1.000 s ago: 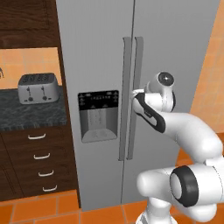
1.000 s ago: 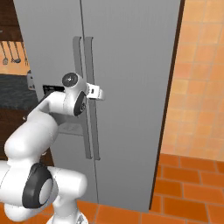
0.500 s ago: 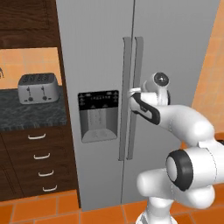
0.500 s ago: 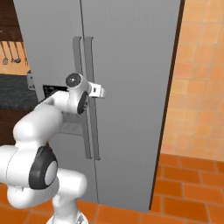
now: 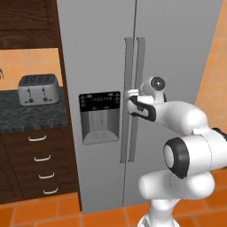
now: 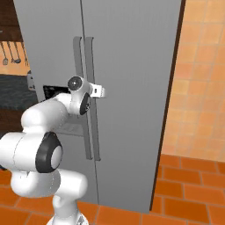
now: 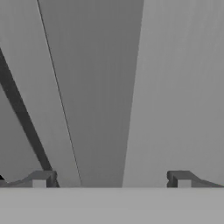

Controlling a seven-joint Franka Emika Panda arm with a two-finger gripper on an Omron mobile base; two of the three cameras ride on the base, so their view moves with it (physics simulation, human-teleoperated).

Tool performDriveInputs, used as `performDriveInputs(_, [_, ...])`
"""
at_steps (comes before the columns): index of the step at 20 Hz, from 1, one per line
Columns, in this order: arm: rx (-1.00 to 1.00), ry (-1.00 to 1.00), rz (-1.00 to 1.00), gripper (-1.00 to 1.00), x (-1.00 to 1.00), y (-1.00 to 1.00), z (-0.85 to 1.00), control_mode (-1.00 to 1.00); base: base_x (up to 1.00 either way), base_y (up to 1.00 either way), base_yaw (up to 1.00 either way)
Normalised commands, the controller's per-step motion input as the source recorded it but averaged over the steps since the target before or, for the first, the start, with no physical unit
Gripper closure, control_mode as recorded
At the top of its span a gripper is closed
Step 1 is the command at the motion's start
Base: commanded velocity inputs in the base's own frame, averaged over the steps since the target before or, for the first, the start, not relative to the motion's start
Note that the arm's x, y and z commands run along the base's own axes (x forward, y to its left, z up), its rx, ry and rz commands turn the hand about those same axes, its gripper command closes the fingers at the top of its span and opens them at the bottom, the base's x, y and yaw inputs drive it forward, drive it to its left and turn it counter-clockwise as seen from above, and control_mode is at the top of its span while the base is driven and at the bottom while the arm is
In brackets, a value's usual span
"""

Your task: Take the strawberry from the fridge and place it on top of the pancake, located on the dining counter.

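The grey fridge (image 5: 177,44) stands with both doors shut, so the strawberry is hidden. My gripper (image 5: 129,94) is pressed up to the two long vertical handles (image 5: 140,62) at mid height, just right of the black dispenser panel (image 5: 99,116). From the right base view the gripper (image 6: 100,91) reaches past the right door's handle (image 6: 91,61). In the hand view the two fingertips (image 7: 42,178) stand wide apart, open, with a grey handle bar (image 7: 100,96) running between them close ahead. The pancake and the dining counter are out of view.
Left of the fridge a dark counter (image 5: 26,116) carries a silver toaster (image 5: 37,88) above wooden drawers (image 5: 39,157). Kitchen utensils (image 6: 11,52) hang on the wall there. An orange tiled wall (image 6: 202,88) flanks the fridge's right side; orange floor tiles lie below.
The gripper has crept a little closer to the fridge handles. The arm's lower joints have swung round, showing a dark joint toward the cameras. The doors stay shut.
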Motion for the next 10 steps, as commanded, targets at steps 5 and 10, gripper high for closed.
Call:
performDriveInputs(5, [0.00,-0.02,0.00,-1.00,0.49,0.02,-0.07,-1.00,0.00,0.00,0.00])
performDriveInputs(10, [0.00,-0.05,0.00,-1.00,0.51,0.06,-0.19,-1.00,0.00,0.00,0.00])
